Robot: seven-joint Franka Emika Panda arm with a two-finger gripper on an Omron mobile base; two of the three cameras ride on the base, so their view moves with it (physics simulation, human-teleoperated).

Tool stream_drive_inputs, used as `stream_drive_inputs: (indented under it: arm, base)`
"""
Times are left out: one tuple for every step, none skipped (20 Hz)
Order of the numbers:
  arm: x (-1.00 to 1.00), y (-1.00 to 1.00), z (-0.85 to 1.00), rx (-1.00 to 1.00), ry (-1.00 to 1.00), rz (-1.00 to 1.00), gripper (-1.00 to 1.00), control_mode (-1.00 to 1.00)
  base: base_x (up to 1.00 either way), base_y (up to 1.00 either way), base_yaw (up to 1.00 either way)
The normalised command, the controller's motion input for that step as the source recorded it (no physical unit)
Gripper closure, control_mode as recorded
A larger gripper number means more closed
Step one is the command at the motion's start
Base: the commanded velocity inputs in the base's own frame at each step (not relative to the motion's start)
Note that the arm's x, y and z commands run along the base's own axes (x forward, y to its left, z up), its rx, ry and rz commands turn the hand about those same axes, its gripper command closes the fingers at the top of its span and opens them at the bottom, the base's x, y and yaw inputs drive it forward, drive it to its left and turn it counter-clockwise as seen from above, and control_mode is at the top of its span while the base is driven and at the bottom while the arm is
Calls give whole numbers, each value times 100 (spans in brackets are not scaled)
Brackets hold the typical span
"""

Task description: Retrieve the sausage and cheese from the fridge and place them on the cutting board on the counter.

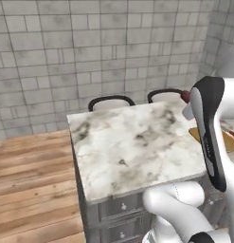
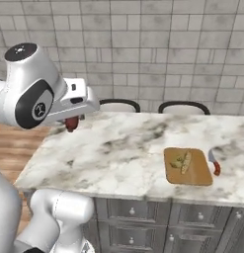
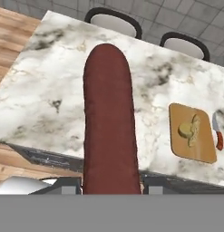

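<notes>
In the hand view we see our hand (image 3: 111,190) clamped on the sausage (image 3: 109,122), which rises from between the two finger tips at the bottom edge up through the middle of the frame. In the right base view the sausage (image 2: 71,123) shows as a small dark red end below the hand at the left, above the left end of the worktop (image 2: 118,148). In the left base view its red tip (image 1: 185,96) peeks out at the upper right, just left of the arm. The board (image 3: 192,132) lies on the worktop at the right of the hand view, with the cheese (image 3: 189,130) resting on it; a knife (image 3: 217,132) with a red handle lies just beside the board's right edge. In the right base view the board (image 2: 187,167) sits at centre right, the cheese (image 2: 183,161) on its upper part. Two chairs (image 2: 118,105) stand at the far edge of the worktop, before a grey tiled wall (image 2: 143,49)
</notes>
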Motion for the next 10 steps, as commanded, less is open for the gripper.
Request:
stream_drive_inputs:
  arm:
    - [0, 0, 0, 0, 0, 0, 100, 100]
    - [0, 0, 0, 0, 0, 0, 100, 100]
    - [0, 0, 0, 0, 0, 0, 100, 100]
    - [0, 0, 0, 0, 0, 0, 100, 100]
    - [0, 0, 0, 0, 0, 0, 100, 100]
    - [0, 0, 0, 0, 0, 0, 100, 100]
    - [0, 0, 0, 0, 0, 0, 100, 100]
    - [0, 0, 0, 0, 0, 0, 100, 100]
    - [0, 0, 0, 0, 0, 0, 100, 100]
    - [0, 0, 0, 0, 0, 0, 100, 100]
  base:
    - [-60, -100, 36]
    - [-71, -100, 28]
    - [-82, -94, 17]
    - [-77, -84, 10]
    - [-63, -79, 6]
    - [-65, -71, 4]
    - [-70, -67, 2]
    - [-64, -58, 0]
    - [-42, -53, 0]
    - [0, -40, 0]
